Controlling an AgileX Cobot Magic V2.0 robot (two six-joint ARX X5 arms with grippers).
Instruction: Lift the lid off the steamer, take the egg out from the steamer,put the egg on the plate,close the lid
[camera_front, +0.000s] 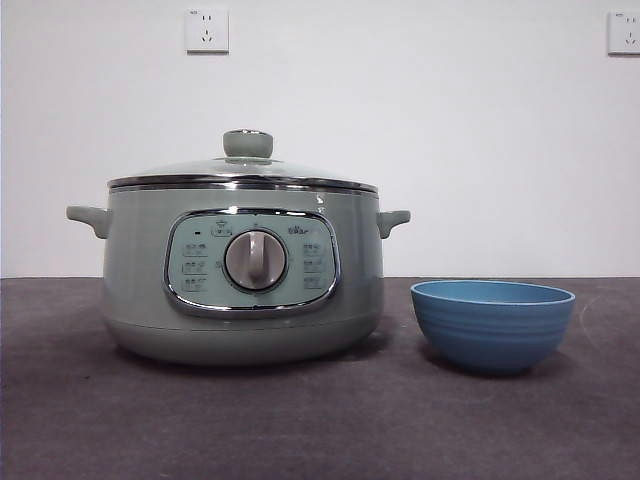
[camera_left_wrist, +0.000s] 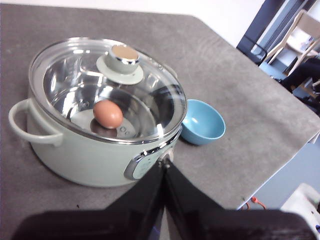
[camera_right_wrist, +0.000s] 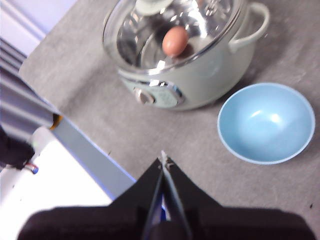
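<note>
The sage-green steamer (camera_front: 244, 275) stands on the table with its glass lid (camera_front: 243, 172) seated on it, knob up. Through the glass a brown egg (camera_left_wrist: 108, 114) lies on the steel floor inside; the right wrist view shows this egg (camera_right_wrist: 175, 41) too. The blue plate (camera_front: 492, 322), a small empty bowl, sits just right of the steamer. My left gripper (camera_left_wrist: 164, 164) is shut and hangs above the table near the steamer's control panel. Shut as well, my right gripper (camera_right_wrist: 163, 159) hovers off the table's front, short of the plate (camera_right_wrist: 266, 122). Neither touches anything.
The grey table (camera_front: 320, 420) ends at a front edge (camera_right_wrist: 95, 150) close to the steamer. Two wall sockets (camera_front: 206, 30) are on the white wall behind. A chair (camera_left_wrist: 300, 35) stands off to the table's side.
</note>
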